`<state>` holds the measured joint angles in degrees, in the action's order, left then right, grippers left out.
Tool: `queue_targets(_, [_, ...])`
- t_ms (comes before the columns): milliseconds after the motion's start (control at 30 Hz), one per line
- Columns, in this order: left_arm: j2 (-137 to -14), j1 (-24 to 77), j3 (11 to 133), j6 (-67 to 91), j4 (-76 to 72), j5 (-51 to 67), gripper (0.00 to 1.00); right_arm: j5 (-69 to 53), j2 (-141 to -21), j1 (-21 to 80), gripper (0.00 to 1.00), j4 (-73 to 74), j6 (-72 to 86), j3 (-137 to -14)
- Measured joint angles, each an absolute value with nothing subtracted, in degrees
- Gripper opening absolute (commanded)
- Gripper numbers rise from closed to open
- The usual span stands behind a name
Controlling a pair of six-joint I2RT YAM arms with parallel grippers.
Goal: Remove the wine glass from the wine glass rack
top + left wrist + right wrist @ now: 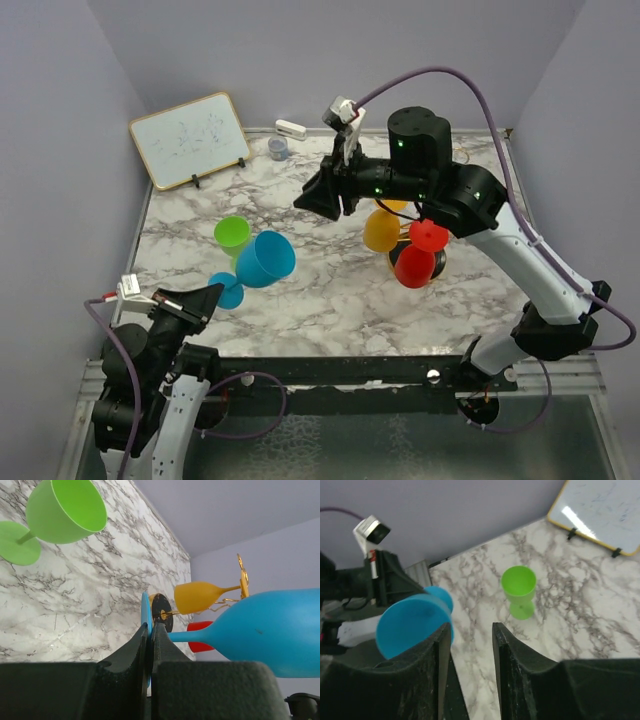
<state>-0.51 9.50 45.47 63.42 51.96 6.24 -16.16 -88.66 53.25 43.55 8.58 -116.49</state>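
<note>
My left gripper (pixel 215 293) is shut on the round foot of a blue wine glass (pixel 265 260), holding it tilted above the table's near left. In the left wrist view, the left gripper (pixel 150 626) pinches the foot with the bowl (pixel 275 630) to the right. The gold wire rack (pixel 243 577) stands on its black base (pixel 162 611), mostly hidden under my right arm in the top view. An orange glass (pixel 381 231) and a red glass (pixel 414 265) hang on it. My right gripper (pixel 305 203) is open and empty, above the table left of the rack.
A green wine glass (pixel 232 235) stands upright on the marble table (pixel 330 300), just behind the blue one; it also shows in the right wrist view (pixel 519 587). A whiteboard (pixel 190 138), a small clear tub (pixel 278 148) and a small white object (pixel 291 128) sit at the back.
</note>
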Motion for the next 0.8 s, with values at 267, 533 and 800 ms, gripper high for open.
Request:
queue_targets(267, [-0.51,9.50,42.41,63.37,50.04,7.31,0.00,-28.49,-85.41,53.30,0.40,46.11,9.87,-109.84])
queue_targets(533, [-0.51,9.50,42.30,63.46,48.47,7.81,0.00,-29.47,-87.44,53.30,0.38,46.37,10.31,-107.72])
queue_targets(800, [-0.51,9.50,42.28,63.53,48.49,8.05,0.00,-31.46,-90.70,53.30,0.35,45.21,11.20,-107.55])
